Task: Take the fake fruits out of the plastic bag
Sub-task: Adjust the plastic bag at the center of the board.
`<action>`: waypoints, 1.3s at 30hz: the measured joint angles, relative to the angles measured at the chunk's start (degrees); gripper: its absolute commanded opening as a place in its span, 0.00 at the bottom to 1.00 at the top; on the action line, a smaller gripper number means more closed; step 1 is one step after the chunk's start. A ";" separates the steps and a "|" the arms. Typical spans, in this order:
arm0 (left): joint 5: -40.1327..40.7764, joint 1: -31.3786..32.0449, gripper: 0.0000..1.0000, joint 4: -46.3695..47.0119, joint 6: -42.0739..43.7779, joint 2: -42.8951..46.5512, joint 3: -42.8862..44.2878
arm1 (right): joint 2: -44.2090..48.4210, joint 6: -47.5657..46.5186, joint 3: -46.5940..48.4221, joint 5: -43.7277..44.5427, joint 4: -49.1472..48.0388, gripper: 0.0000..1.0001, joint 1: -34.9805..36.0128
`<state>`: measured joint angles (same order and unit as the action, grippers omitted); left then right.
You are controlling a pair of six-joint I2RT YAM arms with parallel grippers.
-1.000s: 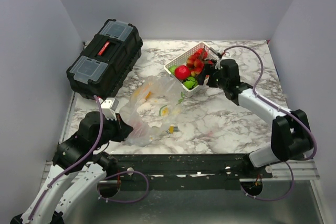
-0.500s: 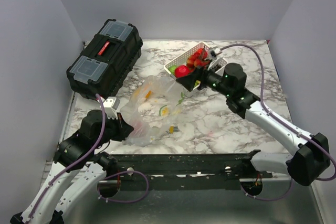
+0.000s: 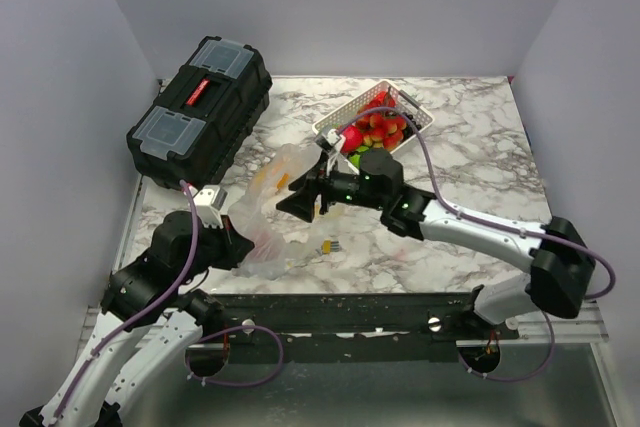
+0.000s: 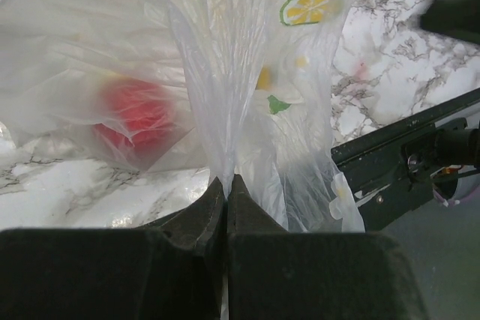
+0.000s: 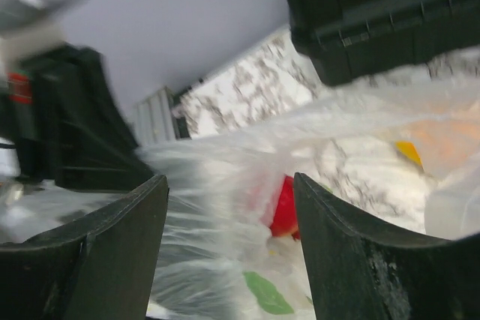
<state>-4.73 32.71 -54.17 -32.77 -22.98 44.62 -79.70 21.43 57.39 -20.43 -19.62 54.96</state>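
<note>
step: reach into plastic bag (image 4: 225,73); my left pincer (image 4: 226,185) clamps it; my right pincer (image 5: 231,185) gapes empty; next: grasp red fruit (image 5: 283,207)

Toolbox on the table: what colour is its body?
The toolbox is black; best in top external view.

Your marbled white table (image 3: 470,152) holds a black plastic toolbox (image 3: 200,107), white slotted basket (image 3: 420,107) and clear crinkly plastic bag (image 3: 262,209).
</note>
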 measured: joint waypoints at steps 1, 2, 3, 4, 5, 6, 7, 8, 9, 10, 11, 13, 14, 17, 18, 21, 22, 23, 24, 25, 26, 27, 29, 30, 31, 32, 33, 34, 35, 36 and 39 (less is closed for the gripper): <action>0.00 0.00 0.00 0.04 0.00 0.26 0.00 | -2.05 0.09 0.00 0.13 0.00 0.64 -0.02; 0.00 0.00 0.00 0.07 0.00 0.42 0.00 | -4.20 0.15 0.00 0.33 0.04 0.62 -0.07; 0.00 0.00 0.00 0.09 0.00 0.50 0.00 | -6.32 0.09 0.00 0.52 0.15 0.61 -0.07; 0.00 0.00 0.00 0.09 0.00 0.55 0.00 | -8.39 0.09 0.00 0.74 0.33 0.60 0.00; 0.00 0.00 0.00 0.09 0.00 0.55 0.00 | -10.36 0.02 0.00 1.05 0.50 0.60 0.13; -0.02 0.00 0.00 0.11 0.00 0.55 0.00 | -12.31 0.02 0.00 1.29 0.85 0.60 0.24; -0.02 0.00 0.00 0.11 0.00 0.55 0.00 | -13.90 0.02 0.00 1.49 1.03 0.60 0.39; -0.02 0.00 0.00 0.13 0.00 0.55 0.00 | -15.23 0.04 -0.02 1.53 1.11 0.60 0.55; -0.04 0.00 0.00 0.20 -0.02 0.55 0.00 | -16.31 0.11 -0.02 1.57 1.03 0.60 0.70; -0.17 0.00 0.00 0.42 -0.02 0.55 0.00 | -17.25 0.20 -0.02 1.60 0.76 0.60 0.85; -0.28 0.00 0.00 0.66 -0.04 0.55 0.00 | -18.16 0.31 -0.02 1.62 0.33 0.60 0.94; -1.03 0.00 0.00 2.05 -0.11 0.52 0.00 | -20.04 0.74 0.00 1.64 -0.52 0.62 0.98; -1.49 0.00 0.00 2.84 -0.20 0.52 0.00 | -21.14 1.11 0.04 1.64 -0.94 0.63 1.03; -2.82 0.00 0.00 5.14 -0.28 -0.24 0.48 | -24.44 2.14 0.11 1.55 -2.12 0.66 1.03; -3.10 0.00 0.00 5.60 -0.28 -0.63 0.85 | -25.35 2.47 0.11 1.44 -2.38 0.67 1.03; -4.35 0.00 0.00 7.80 -0.22 -3.04 2.91 | -27.12 3.37 0.20 1.03 -3.17 0.69 1.07; -5.09 -0.02 0.00 8.74 -0.13 -3.85 3.52 | -27.36 3.69 0.22 0.90 -3.50 0.70 1.07; -5.79 0.00 0.00 10.16 -0.04 -4.94 4.20 | -27.47 4.11 0.26 0.61 -3.89 0.72 1.07; -6.64 -0.02 0.00 11.43 -0.02 -5.97 4.74 | -27.47 4.44 0.26 0.22 -4.42 0.73 1.07; -7.34 0.00 0.00 12.55 0.00 -6.86 5.29 | -27.47 4.76 0.31 -0.15 -5.03 0.75 1.07; -7.98 0.00 0.00 13.44 0.00 -7.67 5.84 | -27.47 5.11 0.31 -0.52 -5.77 0.77 1.07; -8.48 0.00 0.00 14.23 0.15 -8.50 6.47 | -27.47 5.51 0.31 -1.03 -6.47 0.79 1.07; -9.33 -0.02 0.00 15.19 0.39 -9.92 7.74 | -27.47 6.12 0.31 -1.92 -7.58 0.82 1.09; -9.55 -0.02 0.00 15.54 0.50 -10.40 8.31 | -27.47 6.36 0.33 -2.29 -8.00 0.83 1.07; -9.68 -0.02 0.00 15.76 0.66 -10.56 8.55 | -27.47 6.60 0.33 -2.64 -8.39 0.84 1.09; -9.73 -0.02 0.00 15.78 0.79 -10.51 8.59 | -27.50 6.71 0.31 -2.93 -8.74 0.85 1.09; -9.73 -0.02 0.00 15.54 0.85 -10.23 8.57 | -27.50 6.75 0.33 -3.10 -9.01 0.86 1.11; -9.73 -0.02 0.00 15.34 1.01 -9.73 8.41 | -27.50 6.78 0.33 -3.26 -9.18 0.88 1.16; -9.70 -0.02 0.00 15.15 1.07 -9.14 8.09 | -27.52 6.75 0.33 -3.32 -9.29 0.89 1.25; -9.68 -0.02 0.00 14.97 1.14 -8.35 7.67 | -27.56 6.62 0.33 -3.50 -9.38 0.90 1.36; -9.53 -0.02 0.00 13.68 1.25 -5.51 5.55 | -27.56 5.90 0.33 -4.15 -9.40 0.92 1.77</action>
<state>-14.26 32.69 -40.49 -31.53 -28.49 50.17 -107.26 27.33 57.71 -24.58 -29.02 56.73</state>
